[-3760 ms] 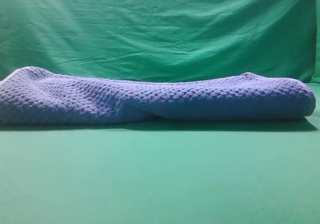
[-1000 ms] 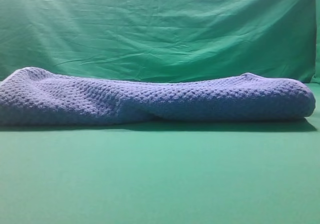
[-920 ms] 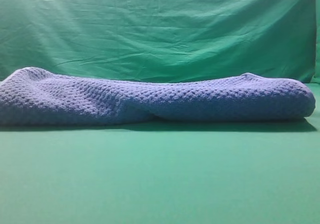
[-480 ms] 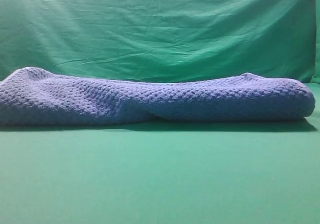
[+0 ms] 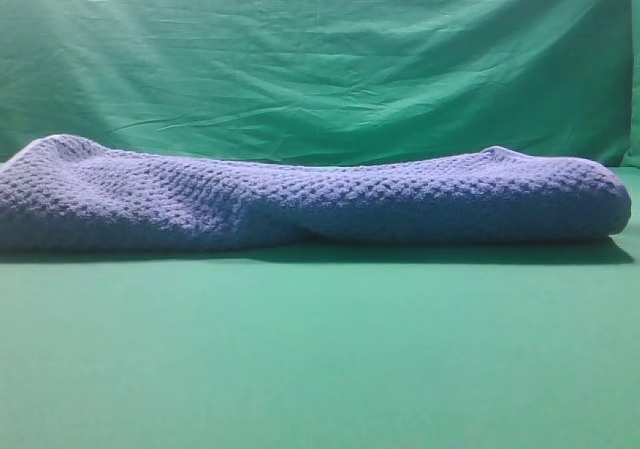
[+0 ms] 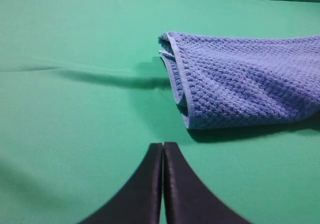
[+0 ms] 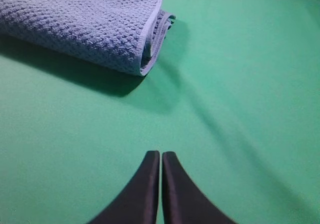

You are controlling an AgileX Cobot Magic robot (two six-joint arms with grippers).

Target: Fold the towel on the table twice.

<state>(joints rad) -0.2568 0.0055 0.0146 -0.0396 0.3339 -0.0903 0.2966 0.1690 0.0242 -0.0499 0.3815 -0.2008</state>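
No movement; towel (image 5: 310, 204) folded lengthwise.

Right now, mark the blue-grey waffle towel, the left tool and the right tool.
blue-grey waffle-textured towel (image 5: 320, 204), exterior high view, middle of the folded roll.
left tool (image 6: 163, 146), left wrist view, shut fingertips.
right tool (image 7: 161, 154), right wrist view, shut fingertips.
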